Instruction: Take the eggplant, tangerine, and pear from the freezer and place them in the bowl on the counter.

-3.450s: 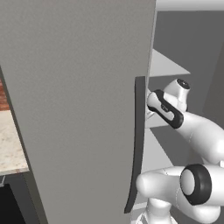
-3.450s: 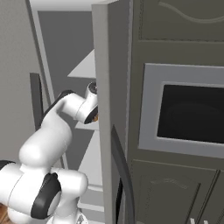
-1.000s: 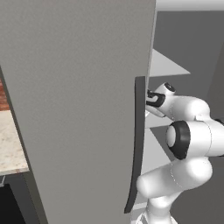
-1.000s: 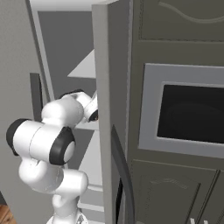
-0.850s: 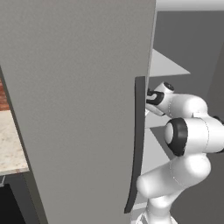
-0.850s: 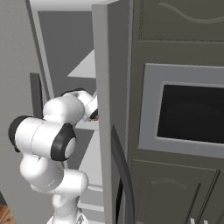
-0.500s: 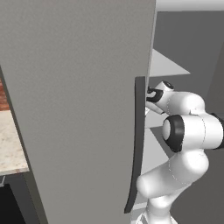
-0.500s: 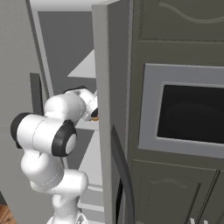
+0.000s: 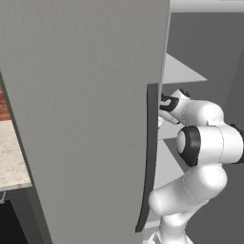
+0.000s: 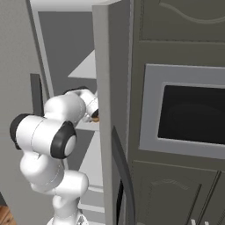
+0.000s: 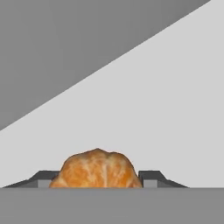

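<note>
Now bent into the freezer (image 9: 86, 95) much as a moment ago: elbow joint in the same place in the left base view, forearm reaching behind the open door toward the shelves. Base cameras unmoved, freezer and surroundings unchanged.

Gripper (image 11: 97, 181) clamped around the tangerine (image 11: 97, 169), one dark fingertip (image 11: 43, 177) pressed at each side of the fruit in the hand view. Same orange fruit glimpsed as a small patch (image 10: 95, 117) at the wrist in the right base view, just left of the door edge.

Tall light-grey freezer door standing open, with a long dark vertical handle (image 9: 147, 157) along its edge. Pale grey inner shelves (image 9: 178, 71) stacked behind it, lit against a darker grey back wall. Strip of beige speckled counter (image 9: 12, 157) at far left of the left base view, red brick wall above it. Dark panelled cabinets with a built-in oven window (image 10: 191, 114) to the right of the freezer.

Tangerine roundish, slightly wider than tall, its broad axis running finger to finger; which way the stem end points cannot be told. Resting on or lifted off the shelf cannot be told.
</note>
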